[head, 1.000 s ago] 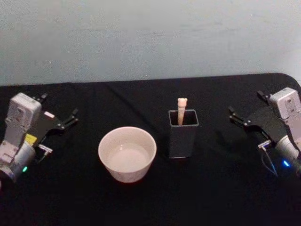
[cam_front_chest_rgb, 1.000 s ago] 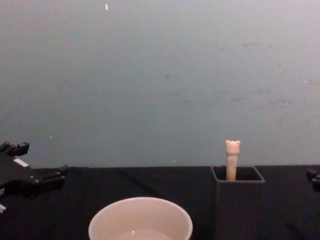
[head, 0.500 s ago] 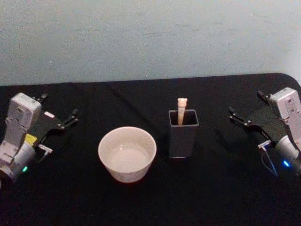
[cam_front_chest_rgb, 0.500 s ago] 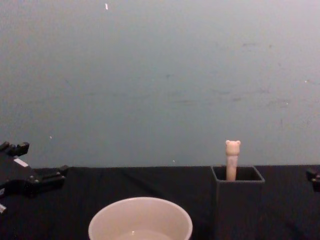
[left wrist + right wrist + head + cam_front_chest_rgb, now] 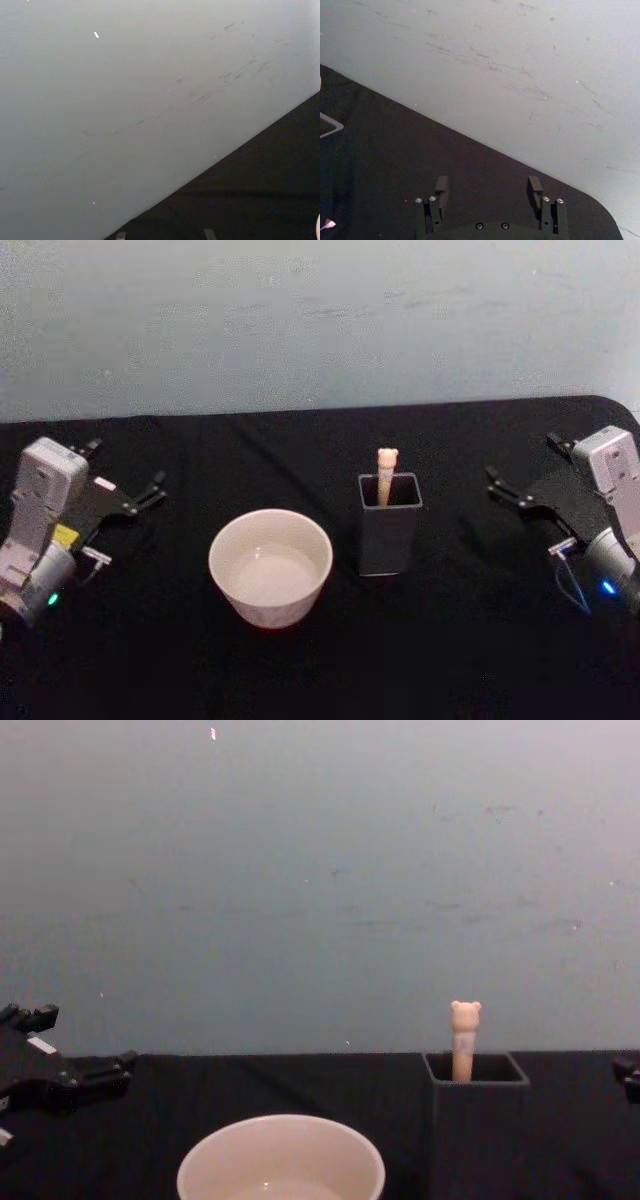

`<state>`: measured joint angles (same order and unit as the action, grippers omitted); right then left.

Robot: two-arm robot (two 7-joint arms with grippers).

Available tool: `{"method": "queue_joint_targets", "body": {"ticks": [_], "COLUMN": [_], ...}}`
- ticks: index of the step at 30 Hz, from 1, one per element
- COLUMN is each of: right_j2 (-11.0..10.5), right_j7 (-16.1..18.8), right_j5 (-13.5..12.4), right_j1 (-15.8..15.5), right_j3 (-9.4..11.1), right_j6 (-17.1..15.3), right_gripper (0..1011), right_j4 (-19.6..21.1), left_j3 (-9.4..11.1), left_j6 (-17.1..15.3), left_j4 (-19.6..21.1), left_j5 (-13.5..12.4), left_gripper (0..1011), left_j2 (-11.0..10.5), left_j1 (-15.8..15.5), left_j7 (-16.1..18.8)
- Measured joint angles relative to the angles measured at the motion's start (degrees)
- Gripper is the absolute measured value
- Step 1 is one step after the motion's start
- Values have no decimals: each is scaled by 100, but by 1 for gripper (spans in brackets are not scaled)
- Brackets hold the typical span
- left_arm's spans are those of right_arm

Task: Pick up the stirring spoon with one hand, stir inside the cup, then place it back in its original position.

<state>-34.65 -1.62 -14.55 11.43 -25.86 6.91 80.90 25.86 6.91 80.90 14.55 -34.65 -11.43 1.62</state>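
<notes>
With the right claw [image 5: 525, 460] and left claw [image 5: 125, 465] both released, the slim beige bear-topped spoon [image 5: 386, 472] stands between them in a dark grey square holder [image 5: 386, 540], which an off-centre pinch might topple onto the wide cream cup [image 5: 268, 608].

- The left gripper [image 5: 127, 462] has been kept still near the left edge of the surface [image 5: 300, 445], as seen from the head view.
- Its grey wrist housing [image 5: 40, 490] has not been turned, so that the same face is presented.
</notes>
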Motion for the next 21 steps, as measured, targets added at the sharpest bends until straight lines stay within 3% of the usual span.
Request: {"method": "queue_joint_targets", "body": {"ticks": [5, 10, 16, 17, 21], "right_j2": [3, -55, -189, -189, -254], "right_j7": [131, 529, 1381, 1381, 2057], "right_j5": [-90, -455, -1205, -1205, -1661], "right_j1": [-68, -204, -379, -379, -399], "right_j3": [92, 260, 533, 533, 623], "right_j6": [1, -4, -11, -11, -60], "right_gripper": [1002, 1002, 1002, 1002, 1002], "right_j4": [70, 274, 566, 566, 659], "left_j3": [0, 0, 0, 0, 0], "left_j6": [0, 0, 0, 0, 0], "left_j4": [0, 0, 0, 0, 0], "left_j5": [0, 0, 0, 0, 0], "left_gripper": [1001, 1001, 1001, 1002, 1001], "left_j2": [0, 0, 0, 0, 0], "left_j1": [0, 0, 0, 0, 0], "left_j7": [0, 0, 0, 0, 0]}}
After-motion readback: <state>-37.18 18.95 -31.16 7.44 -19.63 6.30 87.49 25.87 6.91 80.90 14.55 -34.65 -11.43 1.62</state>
